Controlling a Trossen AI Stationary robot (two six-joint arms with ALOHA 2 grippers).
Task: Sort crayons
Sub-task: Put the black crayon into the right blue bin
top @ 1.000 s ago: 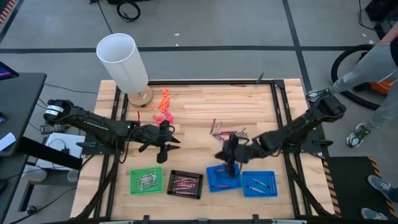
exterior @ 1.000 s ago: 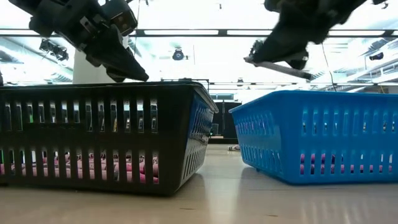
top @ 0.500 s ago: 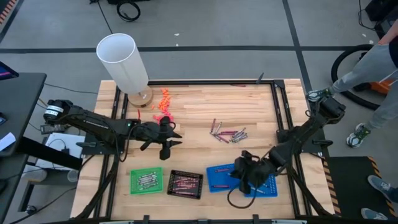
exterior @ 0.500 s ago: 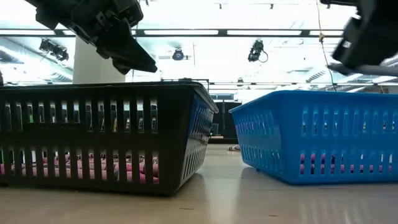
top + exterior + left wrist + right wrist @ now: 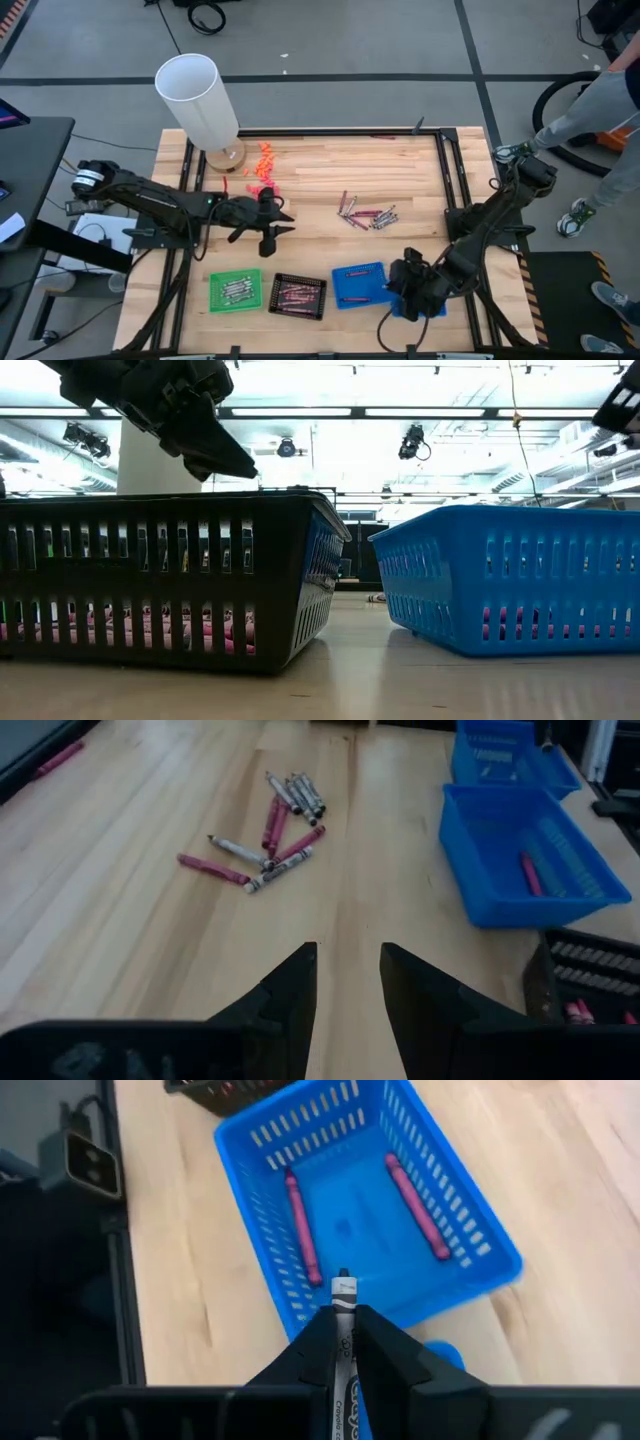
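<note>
My right gripper pinches a grey crayon above the blue tray; the left gripper hangs half-open, and a loose pile waits mid-bench.

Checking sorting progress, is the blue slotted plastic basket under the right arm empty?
Not empty. The blue slotted plastic basket holds two pink crayons lying on its floor.

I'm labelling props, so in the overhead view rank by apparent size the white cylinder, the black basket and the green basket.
1. White cylinder, though it stands tall, nearer the camera.
2. Black basket.
3. Green basket, only slightly smaller.
</note>
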